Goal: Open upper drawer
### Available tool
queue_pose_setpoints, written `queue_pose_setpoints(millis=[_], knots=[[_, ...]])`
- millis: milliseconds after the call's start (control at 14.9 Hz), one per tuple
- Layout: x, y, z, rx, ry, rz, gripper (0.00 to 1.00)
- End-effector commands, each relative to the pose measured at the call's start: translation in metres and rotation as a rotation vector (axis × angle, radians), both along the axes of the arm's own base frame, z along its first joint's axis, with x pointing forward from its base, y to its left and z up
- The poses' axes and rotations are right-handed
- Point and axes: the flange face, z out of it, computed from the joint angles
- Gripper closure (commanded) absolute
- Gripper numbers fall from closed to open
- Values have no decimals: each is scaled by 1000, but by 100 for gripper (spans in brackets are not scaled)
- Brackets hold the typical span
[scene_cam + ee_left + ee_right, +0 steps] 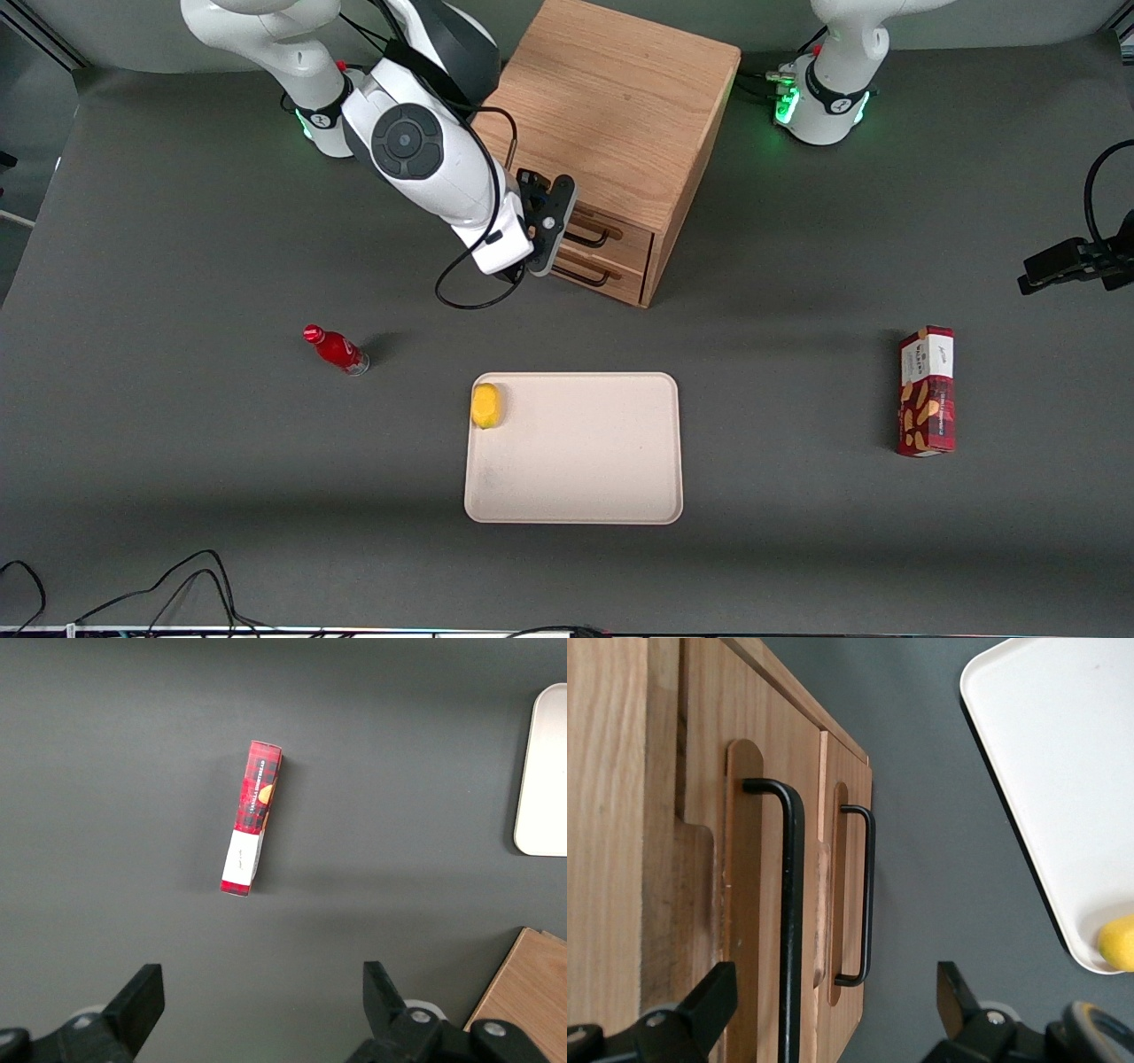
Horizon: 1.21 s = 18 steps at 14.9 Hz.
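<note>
The right arm's tool (542, 232) hangs just in front of a wooden cabinet (611, 115) that stands on a dark grey surface (177, 461). The tool's two black fingers (709, 1005) are spread wide apart and hold nothing. In the wrist view, the black wire handle (790, 921) of the upper drawer (611, 232) runs into the gap between them, nearer one finger than the other, and no contact with it can be seen.

The upper drawer sits in the cabinet's front face, directly above the lower drawer (598, 270), which carries a matching black handle (864, 895). Both light oak fronts lie flush with the cabinet, so both drawers are closed.

Nearer the front camera than the cabinet, a cream tray (585, 478) lies flat on the surface. A small yellow object (486, 405), possibly a fruit, rests in one of the tray's corners, the one closest to the cabinet on the working arm's side.

A red bottle (337, 349) stands on the surface toward the working arm's end, apart from the tray. A red carton printed with biscuits (927, 390) lies well apart from everything else, toward the parked arm's end of the surface.

Loose black cables (168, 585) trail along the edge of the surface closest to the front camera.
</note>
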Motion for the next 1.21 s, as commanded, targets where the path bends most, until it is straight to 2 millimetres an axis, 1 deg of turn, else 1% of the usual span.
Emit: queue_pose_setpoints(millis=[0, 403, 538, 874, 1076, 1143], knots=[[-4, 4, -6, 10, -8, -30, 0], [-1, 7, -15, 24, -19, -37, 0], [-6, 13, -17, 25, -19, -26, 0], [-8, 14, -27, 28, -29, -31, 0], [-6, 14, -30, 34, -34, -35, 0], [-5, 14, -36, 31, -29, -34, 0]])
